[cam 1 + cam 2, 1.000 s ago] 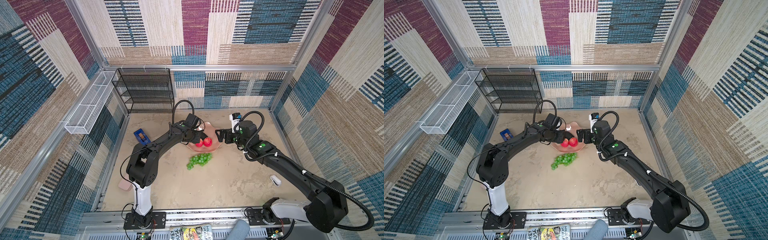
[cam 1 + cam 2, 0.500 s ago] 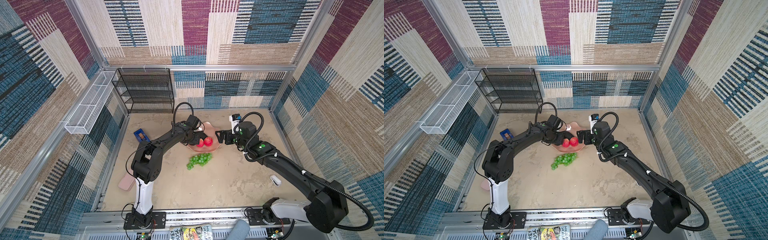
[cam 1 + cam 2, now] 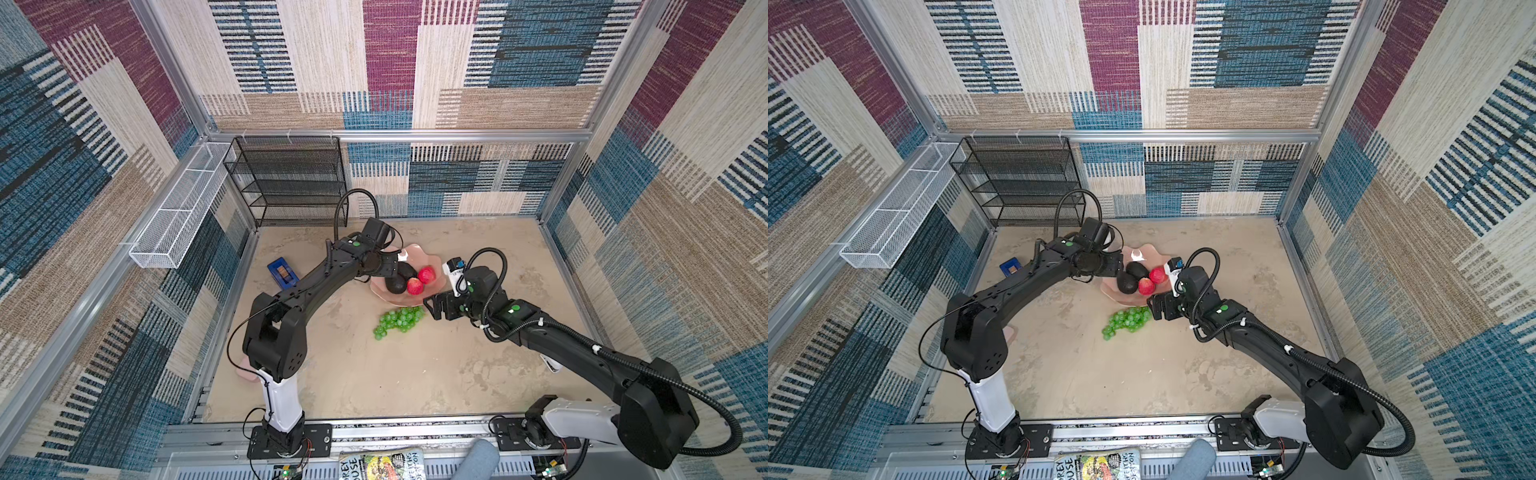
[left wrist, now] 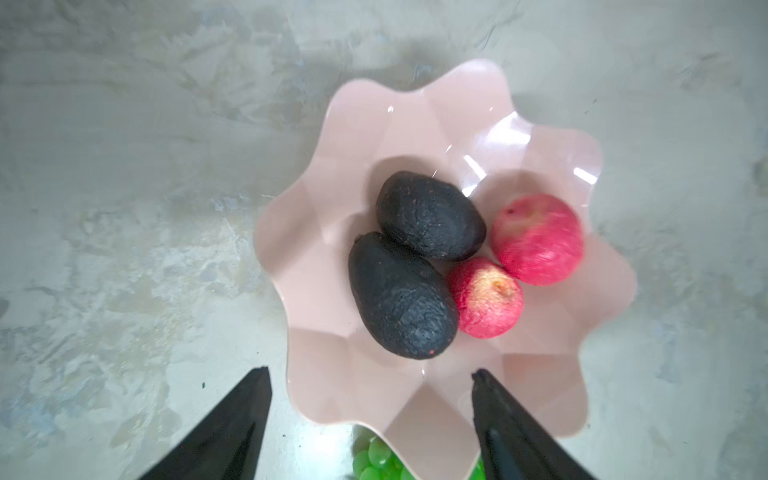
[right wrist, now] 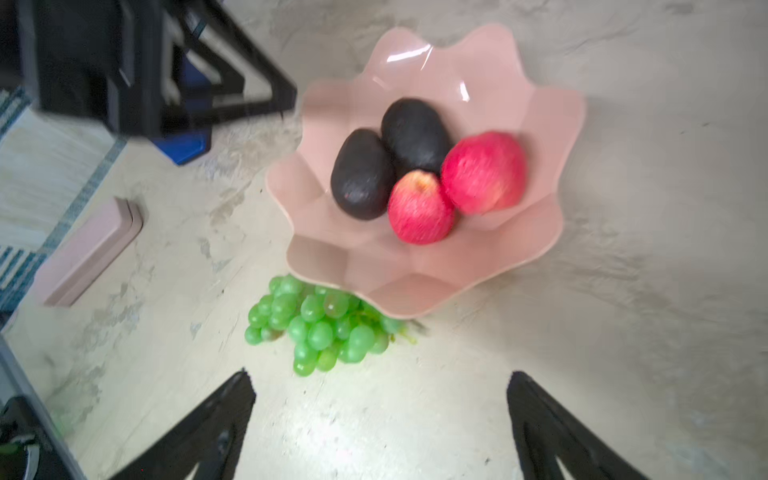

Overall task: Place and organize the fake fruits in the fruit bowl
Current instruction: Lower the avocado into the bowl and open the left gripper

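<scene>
Centrally, the fruit bowl (image 3: 430,259) sits on the table (image 3: 415,382) toward the back, holding two dark avocados (image 4: 430,216) that touch side by side and two red apples (image 4: 538,239) pressed against them. Green grapes (image 3: 399,321) lie outside on the table, tucked against the bowl's near rim. The left gripper (image 4: 370,370) hovers over the bowl's edge, jaws spread with nothing between them; the right gripper (image 5: 380,374) hangs just beside the grapes, jaws wide and empty too. The table is a mottled beige, stone-like surface. A small blue box (image 3: 282,272) lies left of the bowl, a flat pink piece (image 5: 91,253) by the left arm's base. A black mesh rack (image 3: 291,183) stands in the back left corner, a white wire basket (image 3: 178,216) runs along the left wall, and woven patchwork walls (image 3: 498,62) of blue, maroon and beige in an aluminium frame (image 3: 415,134) close the cell in
</scene>
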